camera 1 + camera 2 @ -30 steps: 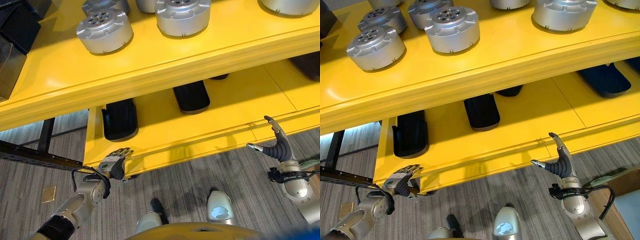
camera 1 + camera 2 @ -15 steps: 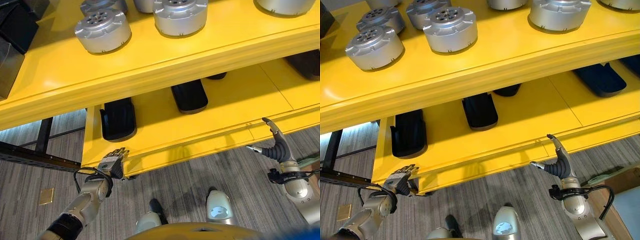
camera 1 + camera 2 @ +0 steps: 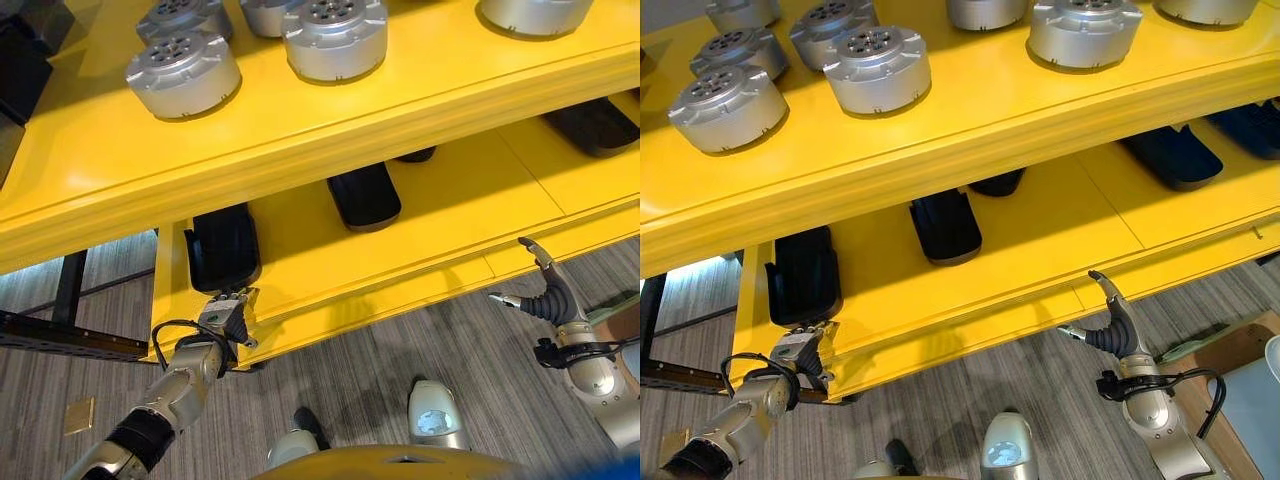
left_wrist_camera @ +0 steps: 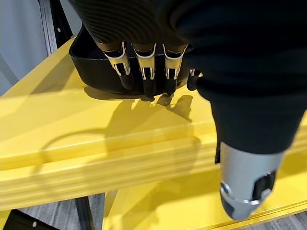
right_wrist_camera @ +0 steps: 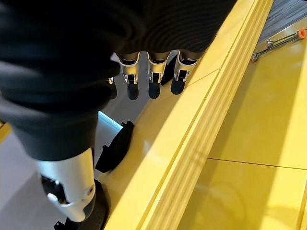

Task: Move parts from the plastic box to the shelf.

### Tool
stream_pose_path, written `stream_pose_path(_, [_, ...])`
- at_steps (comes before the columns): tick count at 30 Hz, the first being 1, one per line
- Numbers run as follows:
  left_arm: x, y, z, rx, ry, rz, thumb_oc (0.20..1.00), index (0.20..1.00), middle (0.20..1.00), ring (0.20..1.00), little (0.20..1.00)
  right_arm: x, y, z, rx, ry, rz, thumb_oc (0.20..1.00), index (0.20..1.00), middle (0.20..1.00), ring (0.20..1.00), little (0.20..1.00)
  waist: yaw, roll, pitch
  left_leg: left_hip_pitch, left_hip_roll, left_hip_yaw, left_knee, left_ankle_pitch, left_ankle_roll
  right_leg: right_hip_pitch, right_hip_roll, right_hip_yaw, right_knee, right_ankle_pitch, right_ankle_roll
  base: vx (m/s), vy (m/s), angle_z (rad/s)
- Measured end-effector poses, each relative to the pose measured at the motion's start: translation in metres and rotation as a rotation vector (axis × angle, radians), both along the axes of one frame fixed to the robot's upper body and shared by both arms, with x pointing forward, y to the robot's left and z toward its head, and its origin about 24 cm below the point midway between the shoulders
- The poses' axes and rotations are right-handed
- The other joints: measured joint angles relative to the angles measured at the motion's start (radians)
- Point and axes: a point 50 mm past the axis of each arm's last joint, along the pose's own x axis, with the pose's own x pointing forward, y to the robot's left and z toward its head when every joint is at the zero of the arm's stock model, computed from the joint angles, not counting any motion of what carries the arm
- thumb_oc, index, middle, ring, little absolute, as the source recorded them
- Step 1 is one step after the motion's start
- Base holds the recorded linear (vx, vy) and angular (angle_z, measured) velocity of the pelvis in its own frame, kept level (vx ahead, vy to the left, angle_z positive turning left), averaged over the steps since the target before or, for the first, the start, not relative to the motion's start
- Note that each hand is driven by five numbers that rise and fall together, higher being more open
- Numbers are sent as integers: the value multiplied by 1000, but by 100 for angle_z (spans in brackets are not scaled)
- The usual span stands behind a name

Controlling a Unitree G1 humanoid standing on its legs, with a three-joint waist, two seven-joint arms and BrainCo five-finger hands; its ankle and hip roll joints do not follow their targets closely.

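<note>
The yellow shelf has at least three levels. Several round silver parts stand on the upper level. Black parts lie on the next lower level: one at the left, one in the middle, one at the far right. My left hand is open, its straight fingers over the lower level's front lip, tips at the near end of the left black part; contact I cannot tell. My right hand hangs open and empty just in front of the lower level's front edge, fingers straight.
A black metal rail runs along the floor left of the shelf. A brown-edged box with a pale inside sits at the lower right. Grey striped carpet lies between the shelf front and me.
My left hand has moved forward, from the lower level's front edge to over its lip by the left black part. The right hand has barely moved. The camera has shifted.
</note>
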Motion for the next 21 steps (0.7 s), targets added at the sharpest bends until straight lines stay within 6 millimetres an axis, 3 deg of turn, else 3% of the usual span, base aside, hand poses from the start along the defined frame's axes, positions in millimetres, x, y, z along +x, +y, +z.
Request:
stream_pose_path(10, [-1,-1,-9,-9,32,44,1000,1000,1000,1000,1000,0,1,-2,-1,31,27,1000,1000,1000,1000,1000,-17,20,-16,4,2,0,12,-2,2,1,0,4,13,-3,-3,14,5,0])
stream_pose_path(21, [-11,12,-20,34,84,128,1000,1000,1000,1000,1000,-4,-2,-5,-6,71,27,1000,1000,1000,1000,1000,-19,29,-24,23,-1,2,14,-9,2,-2,-7,12,43,-26,0,30,15,0])
